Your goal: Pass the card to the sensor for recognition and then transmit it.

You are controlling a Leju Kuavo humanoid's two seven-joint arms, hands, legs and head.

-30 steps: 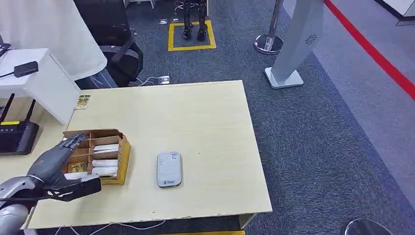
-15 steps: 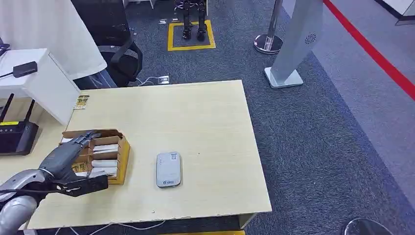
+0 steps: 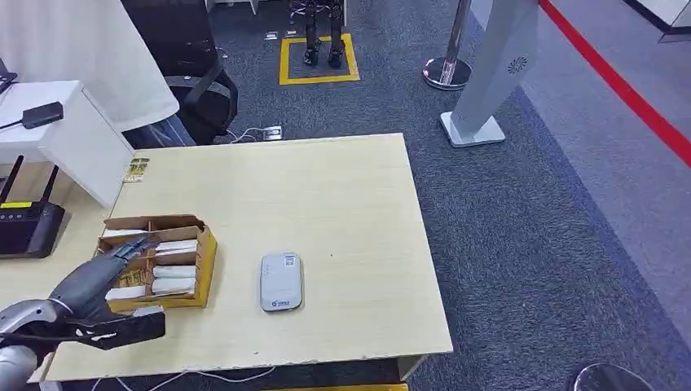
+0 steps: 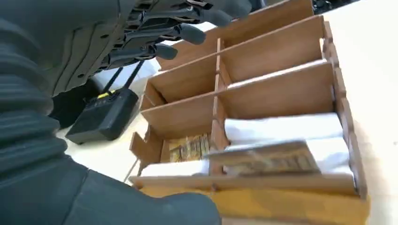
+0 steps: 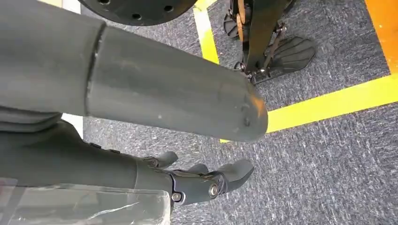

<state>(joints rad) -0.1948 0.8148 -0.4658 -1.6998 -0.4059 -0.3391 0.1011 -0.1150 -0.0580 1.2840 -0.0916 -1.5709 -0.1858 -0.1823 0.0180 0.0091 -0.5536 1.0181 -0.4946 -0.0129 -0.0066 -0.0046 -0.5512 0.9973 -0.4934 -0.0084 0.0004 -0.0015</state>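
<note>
A brown cardboard box (image 3: 205, 252) with several compartments stands at the table's left side and holds white cards (image 3: 175, 285). The white card sensor (image 3: 281, 282) lies flat to the right of the box. My left hand (image 3: 90, 289) hovers at the box's near left corner, fingers spread over it and thumb below the near wall, holding nothing. In the left wrist view the fingers (image 4: 178, 33) reach over the box (image 4: 281, 89). There a printed card (image 4: 267, 158) lies tilted across the white cards (image 4: 281, 126). My right hand (image 5: 187, 180) hangs over the carpet with nothing in it.
A black router (image 3: 28, 228) and a white cabinet (image 3: 65, 130) stand left of the box. A small printed leaflet (image 3: 138, 169) lies at the table's far left corner. A black office chair (image 3: 204, 98) is behind the wooden table (image 3: 342, 204).
My left hand first reached farther over the box, then drew back toward the table's near edge. The box and sensor have not moved.
</note>
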